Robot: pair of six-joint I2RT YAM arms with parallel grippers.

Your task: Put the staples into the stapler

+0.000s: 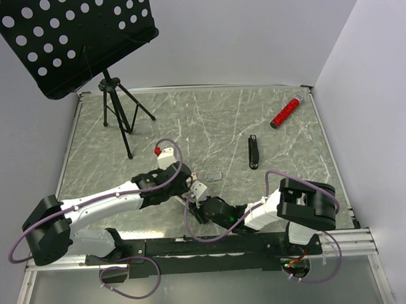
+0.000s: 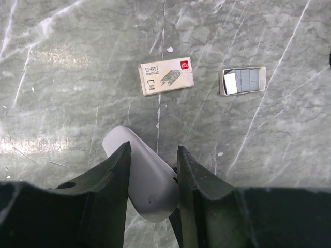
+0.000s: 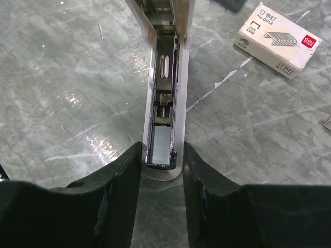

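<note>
Open white stapler (image 2: pixel 147 181) up front, left gripper (image 2: pixel 152 150) pinching its rounded top, right gripper (image 3: pixel 161 147) clamped on the rail (image 3: pixel 164 67) end, staples (image 3: pixel 159 144) in the rail, box (image 2: pixel 166 76) and tray (image 2: pixel 243 81) just beyond, black bar (image 1: pixel 254 152) well apart.

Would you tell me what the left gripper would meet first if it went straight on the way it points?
Probably the cream staple box, lying almost dead ahead of the left gripper, beyond the white bar it clasps; depth is unclear, so the tabletop might come first.

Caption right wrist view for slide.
Right gripper clamps opened white stapler, grey staple strip in its metal rail; cream cardboard staple box beyond.
</note>
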